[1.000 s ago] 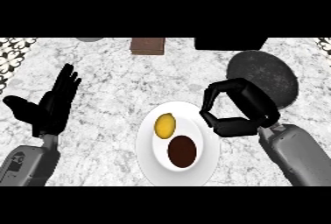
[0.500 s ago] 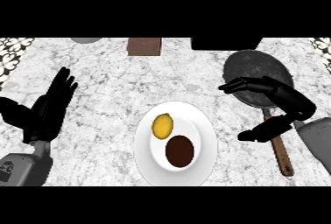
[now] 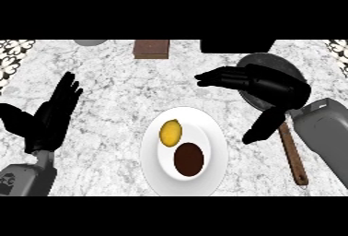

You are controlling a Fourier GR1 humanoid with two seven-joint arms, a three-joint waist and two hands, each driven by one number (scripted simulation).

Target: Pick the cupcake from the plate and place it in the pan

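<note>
A white plate [image 3: 211, 133] lies at the centre of the marble counter. On it sit a dark brown cupcake [image 3: 189, 159] toward the front and a yellow lemon [image 3: 171, 132] just behind it. A dark pan [image 3: 262, 62] with a brown handle [image 3: 293, 156] lies to the right of the plate, mostly hidden by my right hand [image 3: 268, 85]. That hand is open, fingers stretched left over the counter, thumb pointing down beside the plate's right rim, holding nothing. My left hand [image 3: 48, 117] rests open at the left, fingers up.
A brown block [image 3: 151, 48] sits at the back centre, a black object [image 3: 236, 45] at the back right and a grey round thing [image 3: 89, 42] at the back left. A patterned strip [image 3: 14, 57] runs along the left edge.
My right hand went from curled near the plate to open, swinging right over the pan and then reaching left again. The left hand shifted slightly. The cupcake and lemon stayed put.
</note>
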